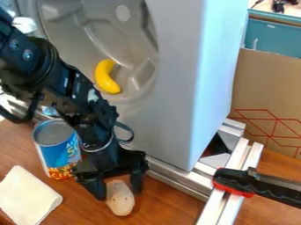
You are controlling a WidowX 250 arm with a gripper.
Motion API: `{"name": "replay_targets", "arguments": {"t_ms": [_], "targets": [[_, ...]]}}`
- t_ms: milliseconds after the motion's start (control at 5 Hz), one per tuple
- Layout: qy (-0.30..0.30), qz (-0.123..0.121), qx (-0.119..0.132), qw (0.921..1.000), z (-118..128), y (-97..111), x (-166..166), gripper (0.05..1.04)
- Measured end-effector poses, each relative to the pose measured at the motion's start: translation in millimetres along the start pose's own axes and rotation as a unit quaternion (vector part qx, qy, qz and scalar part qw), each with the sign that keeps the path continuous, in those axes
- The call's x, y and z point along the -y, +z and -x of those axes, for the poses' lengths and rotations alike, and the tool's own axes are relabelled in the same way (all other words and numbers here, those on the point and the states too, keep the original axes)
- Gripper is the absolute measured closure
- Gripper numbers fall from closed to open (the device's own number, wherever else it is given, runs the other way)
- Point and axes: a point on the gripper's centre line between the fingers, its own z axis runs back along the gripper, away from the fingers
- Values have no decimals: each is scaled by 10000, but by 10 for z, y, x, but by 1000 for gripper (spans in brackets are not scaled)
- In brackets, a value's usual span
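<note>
One black gripper (118, 195) at lower centre, pointing down over brown wooden table (170, 200). Fingers spread apart, straddling pale, rounded oblong object (121, 203) (small dark spots on its surface); cannot tell whether both sides touch it. Just beside gripper, towards picture's left: blue can (53, 151) with orange lower band, upright. Farther left, cream cloth (24, 195). Above, yellow toy banana (106, 78) in grey basin (70, 26). Lower right: black-and-red handle (235, 181) over metal rails (226, 206).

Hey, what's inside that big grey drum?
A yellow banana lies inside the grey drum. The black arm crosses in front of the drum's lower left part, so whatever may be behind it can't be seen.
</note>
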Motion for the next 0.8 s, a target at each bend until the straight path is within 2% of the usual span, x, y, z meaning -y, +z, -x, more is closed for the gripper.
{"name": "replay_targets", "arguments": {"t_ms": [200,400,600,800], "targets": [[116,-10,-164,9998,-27,-93,28,81],[103,-204,-466,9987,-25,-191,2,81],[179,-310,-738,9966,-86,-287,-60,133],[202,-437,-817,9955,-92,-299,-96,387]]}}
